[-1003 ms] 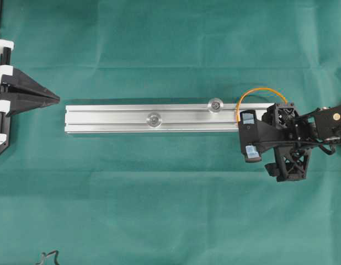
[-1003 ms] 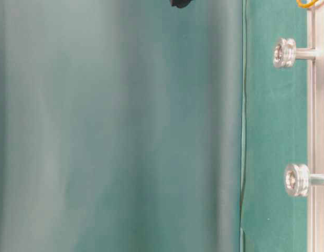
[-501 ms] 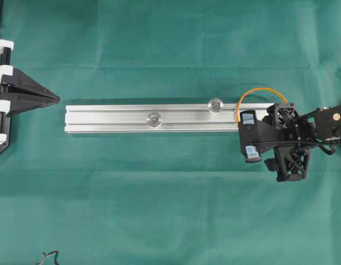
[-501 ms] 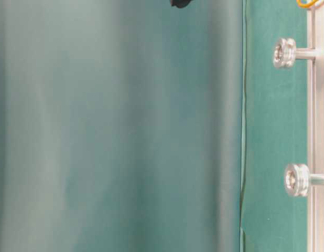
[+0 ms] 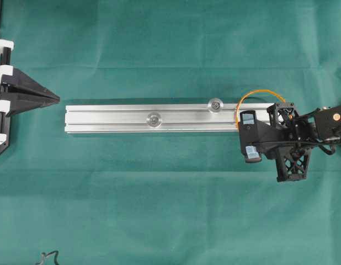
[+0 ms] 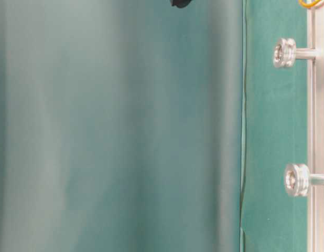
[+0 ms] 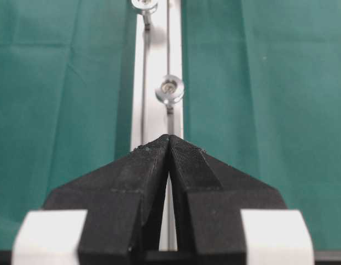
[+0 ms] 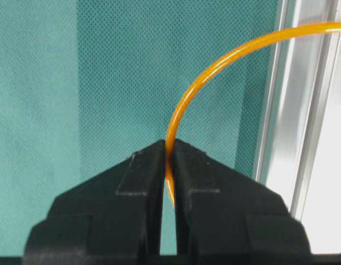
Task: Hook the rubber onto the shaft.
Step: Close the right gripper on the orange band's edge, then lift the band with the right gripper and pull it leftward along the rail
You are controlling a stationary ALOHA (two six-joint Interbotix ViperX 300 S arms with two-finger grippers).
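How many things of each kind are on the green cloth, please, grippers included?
Orange rubber band: 1
Silver rail: 1
Silver shafts: 2, one mid-rail, one nearer the band
Black grippers: 2, left gripper and right gripper
Total: 6

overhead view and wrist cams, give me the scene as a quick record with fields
surface: green cloth
rail: silver rail lying flat, left to right
shafts: two, near shaft and far shaft, both bare
rubber: orange rubber looped at the rail's right end
right gripper: shut on the rubber
left gripper: shut, holding nothing, off the rail's left end
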